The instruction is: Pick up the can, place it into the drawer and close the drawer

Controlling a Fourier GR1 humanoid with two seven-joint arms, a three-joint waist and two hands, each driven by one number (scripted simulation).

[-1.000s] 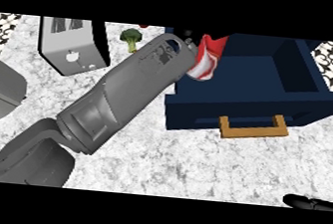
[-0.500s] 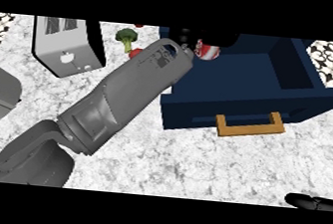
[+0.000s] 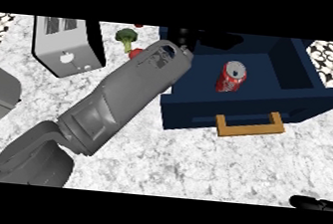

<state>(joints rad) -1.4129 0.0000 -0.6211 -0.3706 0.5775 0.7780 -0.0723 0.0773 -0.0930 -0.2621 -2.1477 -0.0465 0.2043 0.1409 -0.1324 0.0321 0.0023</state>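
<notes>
Standing upright inside the open navy-blue drawer (image 3: 201,89), the red metal can (image 3: 231,77) has its silver top end facing up. No writing or brand can be read on the can, just red with some pale marks that are too small to make out.

The drawer is pulled out and has a tan wooden handle (image 3: 250,126) on its front panel. The long grey left forearm runs diagonally from the lower left up to the drawer's back left corner, and the black left hand (image 3: 182,37) only shows as a dark bit there, so whether its fingers are clenched or released can't be told. It's apart from the can.

The right hand (image 3: 316,203) is just a black sliver at the lower right edge over the white marble table (image 3: 194,161); its fingers can't be judged either.

A silver toaster (image 3: 66,45) sits at the upper left with no readable label, and a green broccoli floret (image 3: 126,36) and a small red vegetable (image 3: 135,53) lie between it and the drawer.
</notes>
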